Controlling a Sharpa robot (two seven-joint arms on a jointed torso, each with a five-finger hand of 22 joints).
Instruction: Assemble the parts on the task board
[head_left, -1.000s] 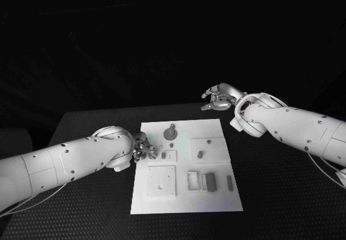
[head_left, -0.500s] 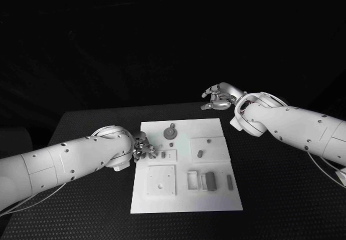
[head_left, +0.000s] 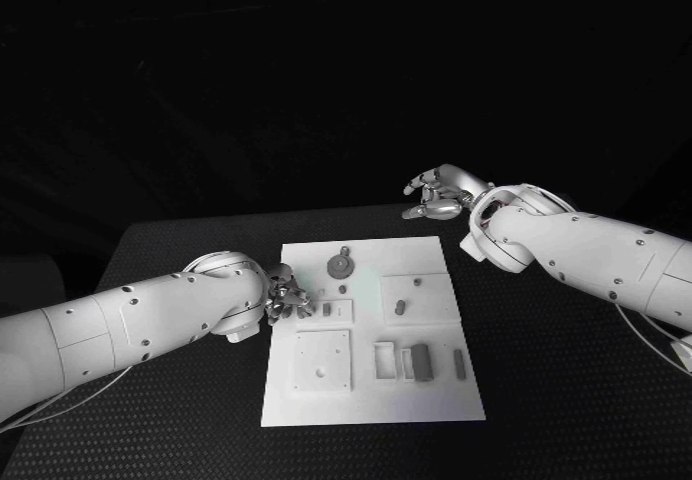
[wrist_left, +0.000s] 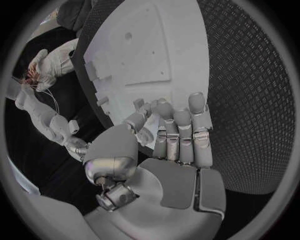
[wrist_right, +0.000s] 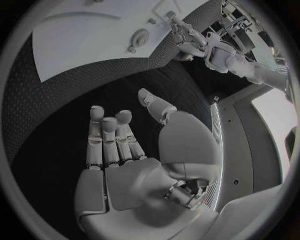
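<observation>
The white task board (head_left: 433, 400) lies in the middle of the black table. On it are a round grey part (head_left: 339, 266), a small peg (head_left: 345, 250), a grey piece (head_left: 398, 307), upright grey blocks (head_left: 423, 363) and a square plate (head_left: 322, 362). My left hand (head_left: 289, 300) hovers at the board's left edge, fingers curled side by side over the board (wrist_left: 144, 45), thumb beside them, nothing held. My right hand (head_left: 440, 195) hangs beyond the board's far right corner, its fingers (wrist_right: 109, 135) spread over the bare table, holding nothing.
The black textured table (head_left: 577, 400) surrounds the board on all sides. A slim grey bar (head_left: 459, 364) stands near the board's right edge. The left arm (wrist_right: 212, 50) is seen reaching to the board.
</observation>
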